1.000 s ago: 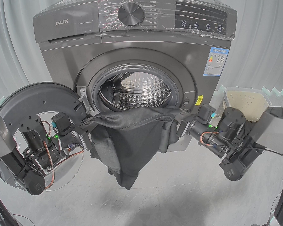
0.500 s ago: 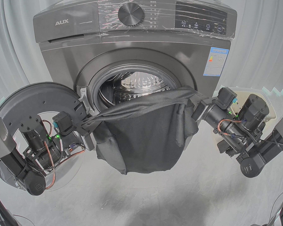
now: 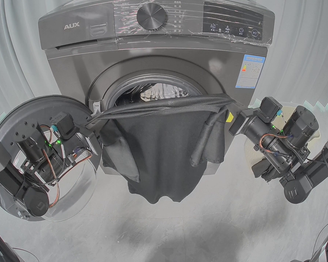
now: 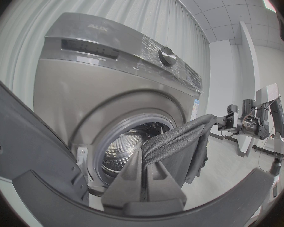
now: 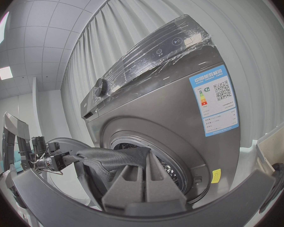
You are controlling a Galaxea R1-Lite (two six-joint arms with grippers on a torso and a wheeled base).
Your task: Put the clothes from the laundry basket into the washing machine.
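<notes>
— What's around?
— A pale pleated curtain point(image 3: 309, 55) runs along the back, with a smooth grey floor point(image 3: 171, 233) below.
— And overhead?
— A tiled ceiling point(image 4: 217, 10), a lit panel light point(image 5: 4, 73), and what looks like a white pillar point(image 4: 247, 63).

The black shirt point(image 3: 160, 146) I hold hangs stretched across the open mouth of the washing machine point(image 3: 80, 66), mid-frame; the cream laundry basket point(image 5: 276, 147) stands far right.
</notes>
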